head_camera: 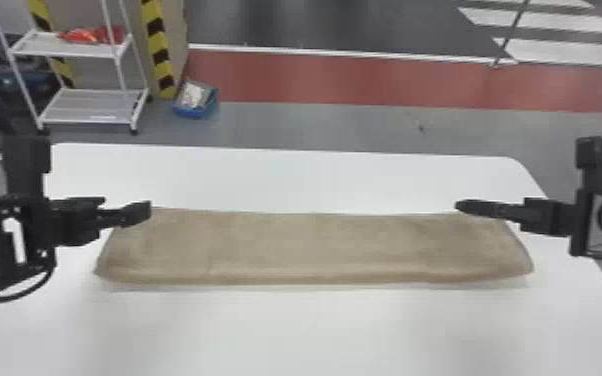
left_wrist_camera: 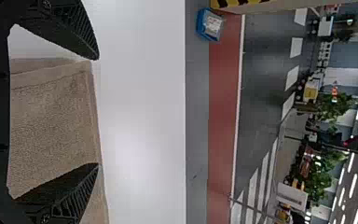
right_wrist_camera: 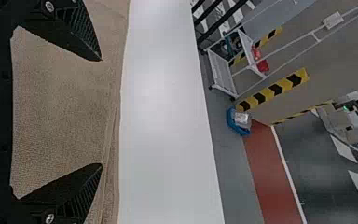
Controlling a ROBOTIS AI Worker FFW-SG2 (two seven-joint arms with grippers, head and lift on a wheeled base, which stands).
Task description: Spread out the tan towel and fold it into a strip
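The tan towel [head_camera: 315,245] lies as a long flat strip across the white table, its long sides running left to right. My left gripper [head_camera: 137,212] is over the towel's far left corner. In the left wrist view, that gripper [left_wrist_camera: 98,112] has its fingers wide apart, with the towel [left_wrist_camera: 51,116] beneath. Over the far edge near the towel's right end is my right gripper [head_camera: 470,207]. The right wrist view shows this gripper [right_wrist_camera: 101,112] with its fingers spread above the towel [right_wrist_camera: 60,112] and nothing held between them.
The white table [head_camera: 285,180] reaches past the towel on every side, with bare surface in front of and behind it. Beyond its far edge, a white shelf rack [head_camera: 90,107] and a blue bin [head_camera: 195,102] stand on the floor.
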